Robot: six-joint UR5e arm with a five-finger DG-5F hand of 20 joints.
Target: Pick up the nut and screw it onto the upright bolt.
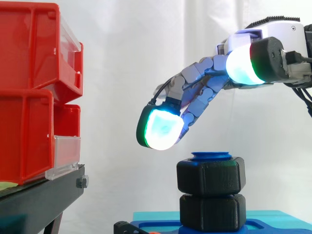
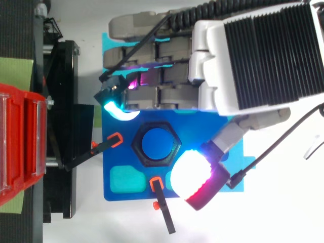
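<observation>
Two black hexagonal nuts are stacked on the upright blue bolt (image 1: 211,156): an upper nut (image 1: 209,176) and a lower nut (image 1: 212,212). From above, the nut (image 2: 139,148) rings the bolt's round blue top (image 2: 159,144) on a blue base (image 2: 115,161). My hand (image 1: 204,92) reaches in from the right and hovers just above the upper nut without touching it. Its fingers are relaxed and spread, holding nothing. One glowing fingertip (image 2: 120,110) hangs above and to the left of the nut and the thumb's pad (image 2: 191,174) higher up to the right.
Red bins (image 1: 34,92) stand on a black stand (image 1: 44,195) at the left, also seen from above as red bins (image 2: 20,147). Two black clamps with orange ends (image 2: 114,140) (image 2: 156,185) hold the blue base. A teal block (image 1: 156,215) lies under the base.
</observation>
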